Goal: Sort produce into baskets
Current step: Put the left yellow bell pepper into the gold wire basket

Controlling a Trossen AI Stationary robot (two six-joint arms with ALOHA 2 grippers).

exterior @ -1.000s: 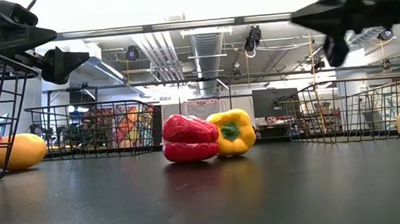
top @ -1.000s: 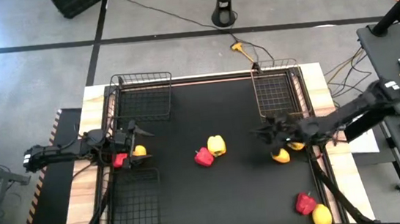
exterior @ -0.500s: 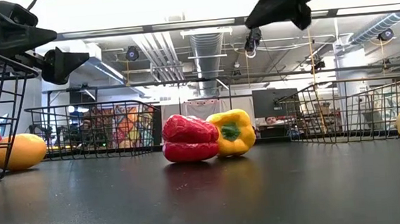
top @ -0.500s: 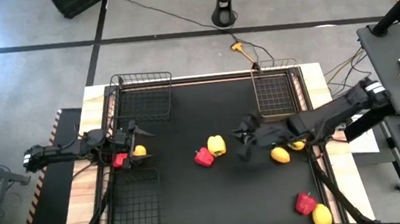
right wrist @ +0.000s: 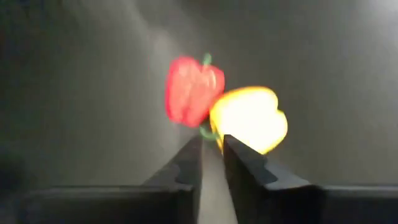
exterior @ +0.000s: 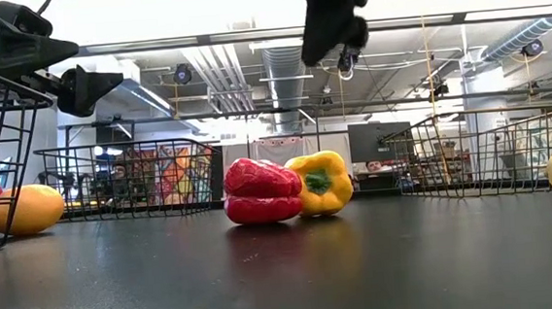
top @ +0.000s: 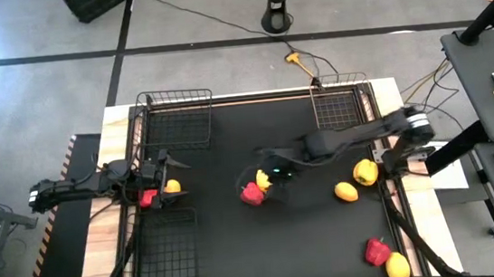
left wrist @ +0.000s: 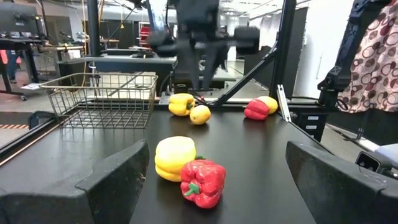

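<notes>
yellow pepper (right wrist: 252, 118) just beyond right gripper (right wrist: 211, 149)

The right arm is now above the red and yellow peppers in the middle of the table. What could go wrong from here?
1. The red pepper and yellow pepper touch, so the right gripper, coming down, may push one away or catch both.
2. Its fingers stand nearly together; if they do not open wider, they would probably land on the yellow pepper instead of around it.
</notes>
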